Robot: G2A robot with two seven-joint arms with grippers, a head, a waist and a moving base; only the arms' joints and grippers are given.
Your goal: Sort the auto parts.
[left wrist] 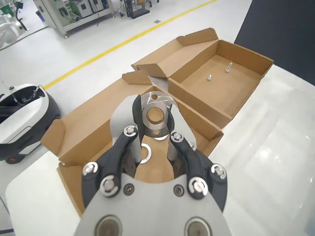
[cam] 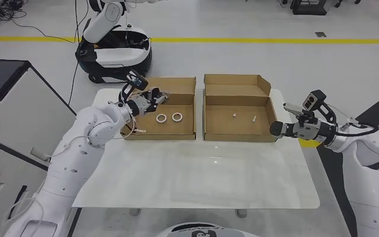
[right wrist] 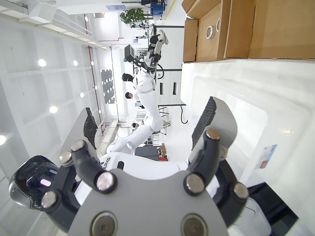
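flange plate [left wrist: 161,104], round metal with a central bore and small holes, clamped between the fingers of the left end effector [left wrist: 153,110], held above the left cardboard box [left wrist: 81,128]. two metal rings [cam: 160,118] lie on that box's floor. the right cardboard box [cam: 237,83] holds two small bolts [left wrist: 209,77]. the right end effector [right wrist: 147,120] is spread wide, nothing in it, just beside the right box's outer wall. a small sticker [right wrist: 267,155] on the white surface [cam: 207,178]; print too small to read.

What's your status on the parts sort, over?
Left gripper shut on flange, above left box. Right gripper open, beside right box. Two rings in left box, two bolts in right. Nothing blocking.
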